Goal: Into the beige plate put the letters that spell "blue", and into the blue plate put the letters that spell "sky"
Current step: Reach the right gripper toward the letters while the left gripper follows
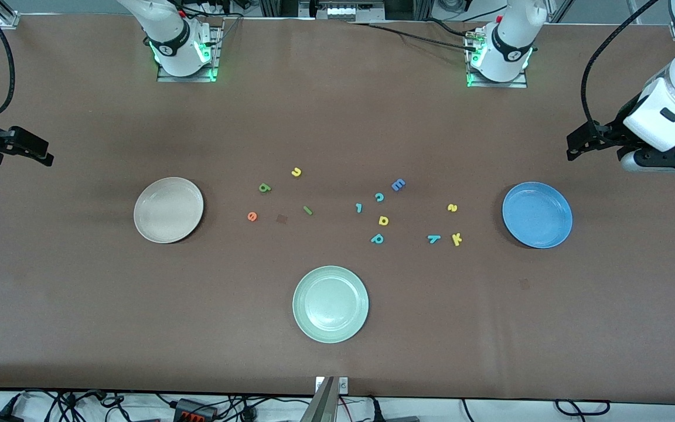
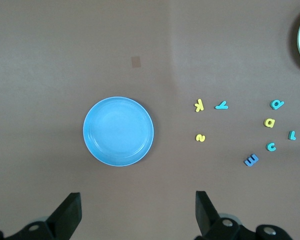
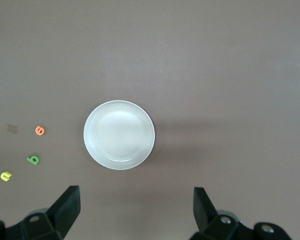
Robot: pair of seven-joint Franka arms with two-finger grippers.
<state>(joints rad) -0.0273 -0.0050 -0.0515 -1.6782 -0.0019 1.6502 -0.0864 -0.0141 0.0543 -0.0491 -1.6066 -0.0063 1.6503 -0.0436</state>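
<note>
Table (image 1: 79,305): brown.
Beige plate (image 1: 168,210): nine o'clock of the letters, empty.
Blue plate (image 1: 537,214): three o'clock, empty.
Green plate (image 1: 330,303): six o'clock.
Left gripper (image 2: 137,212): released, jaws wide, waiting over bare table by the blue plate.
Right gripper (image 3: 135,212): released, hovering by the beige plate.
Blue letters (image 1: 296,172): b, l, u, e loose on the table toward the beige plate.
Sky letters (image 1: 456,238): s, k, y loose near the blue plate.
</note>
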